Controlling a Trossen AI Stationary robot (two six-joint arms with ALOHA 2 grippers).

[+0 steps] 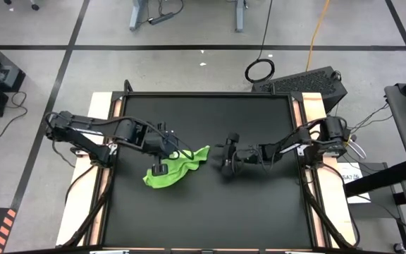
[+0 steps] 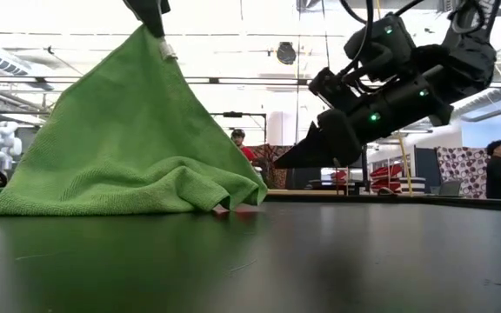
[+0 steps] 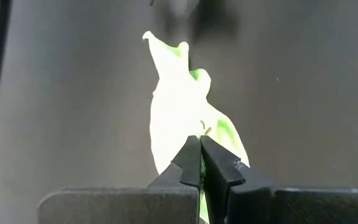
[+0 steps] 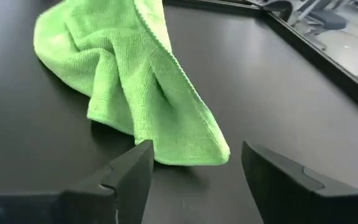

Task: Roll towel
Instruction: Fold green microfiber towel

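A soft, light green towel (image 2: 124, 148) hangs tent-like from the left gripper (image 1: 162, 156), jaws pinched shut on its top edge, its lower folds resting on the dark desk (image 1: 210, 204). It looks limp and will likely sag. The right gripper (image 4: 191, 171), jaws wide open, faces a free corner, probably the best hold.

The plain lime-green textured cloth towel (image 1: 169, 172) has no pattern; the flat matte desk (image 1: 210, 212) is black.
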